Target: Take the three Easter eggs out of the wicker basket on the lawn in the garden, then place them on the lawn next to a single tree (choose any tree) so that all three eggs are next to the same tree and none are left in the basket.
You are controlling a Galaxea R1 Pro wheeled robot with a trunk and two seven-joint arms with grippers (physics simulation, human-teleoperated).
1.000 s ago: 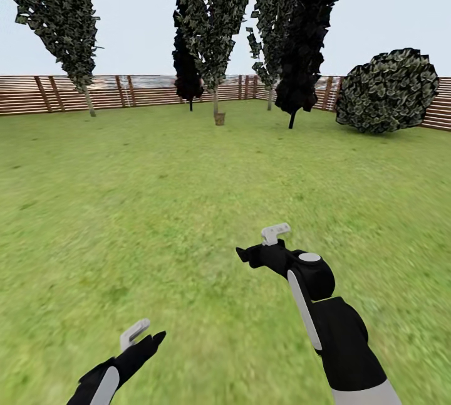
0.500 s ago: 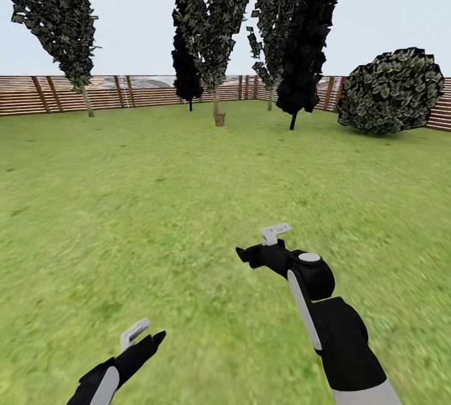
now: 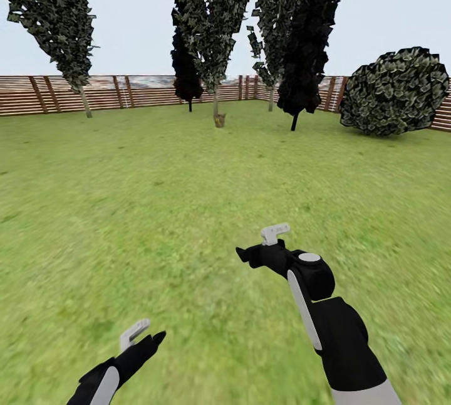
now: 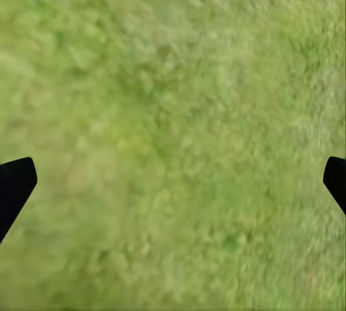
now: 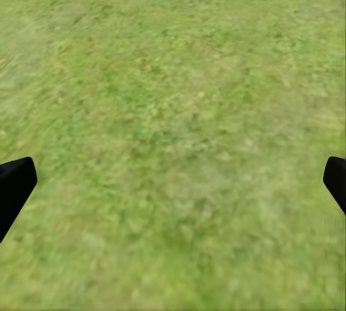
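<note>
- Fingers of the left gripper stood wide apart over bare lawn, holding nothing.
- Right gripper was likewise spread wide and empty above grass.
- Far off, the wicker basket sat at the foot of a pale-trunked tree, before the fence.

A brown slatted fence is ringing the far edge of the grass. A round dark bush is sitting before the fence's right end. Pale grey sky is spreading above it.
</note>
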